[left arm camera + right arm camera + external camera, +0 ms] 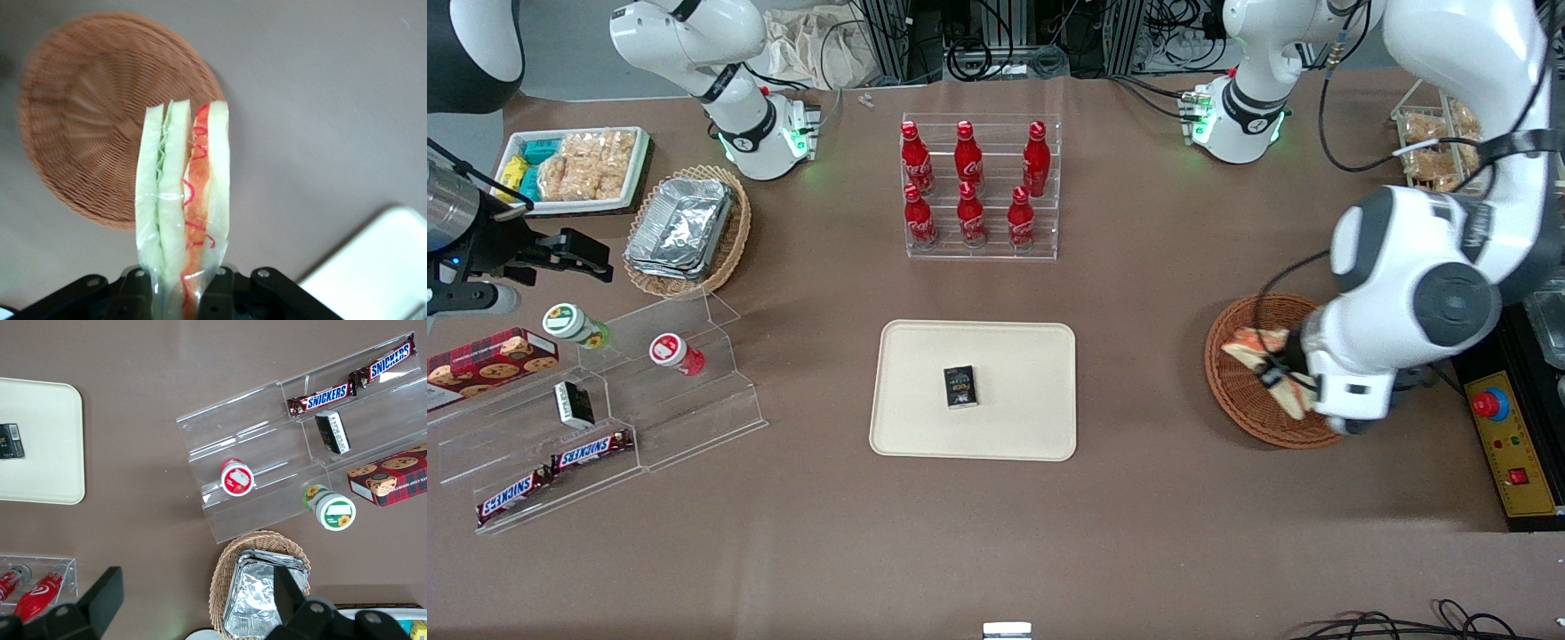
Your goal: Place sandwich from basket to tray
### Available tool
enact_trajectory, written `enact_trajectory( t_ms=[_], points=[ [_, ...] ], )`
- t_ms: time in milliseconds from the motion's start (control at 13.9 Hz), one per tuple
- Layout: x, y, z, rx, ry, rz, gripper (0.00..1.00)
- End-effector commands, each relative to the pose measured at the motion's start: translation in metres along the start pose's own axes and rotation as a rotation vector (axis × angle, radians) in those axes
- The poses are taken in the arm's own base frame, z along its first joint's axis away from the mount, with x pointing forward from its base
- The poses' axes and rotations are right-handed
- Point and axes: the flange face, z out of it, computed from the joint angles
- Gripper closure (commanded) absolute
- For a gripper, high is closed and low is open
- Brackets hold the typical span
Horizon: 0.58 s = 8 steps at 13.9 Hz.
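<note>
My left gripper (177, 293) is shut on the sandwich (183, 200), a plastic-wrapped wedge of white bread with green and red filling. The sandwich hangs above the round reddish-brown wicker basket (93, 120), whose woven floor shows bare beneath it. In the front view the sandwich (1254, 343) shows over the basket (1232, 391), with the gripper (1285, 382) mostly hidden under the arm's wrist. The cream tray (925, 356) lies at the table's middle, toward the parked arm from the basket; a corner of the tray (380, 267) shows in the wrist view.
A small black packet (960, 387) lies on the tray. A clear rack of red bottles (980, 191) stands farther from the front camera than the tray. A red stop-button box (1507, 440) sits beside the basket at the working arm's end. Acrylic snack shelves (596, 418) lie toward the parked arm's end.
</note>
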Motion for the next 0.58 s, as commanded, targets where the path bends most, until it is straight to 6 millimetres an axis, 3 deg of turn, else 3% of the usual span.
enact_trajectory(
  t_ms=[0,72,144,289,505],
  points=[
    [-0.060,0.070,0.051,0.070,-0.044,0.134,1.00],
    [-0.085,0.093,0.071,0.095,-0.053,0.185,1.00],
    [-0.098,0.109,0.080,0.101,-0.056,0.215,1.00],
    [-0.109,0.125,0.100,0.105,-0.084,0.249,1.00],
    [-0.157,0.161,0.136,0.088,-0.078,0.332,1.00]
  ],
)
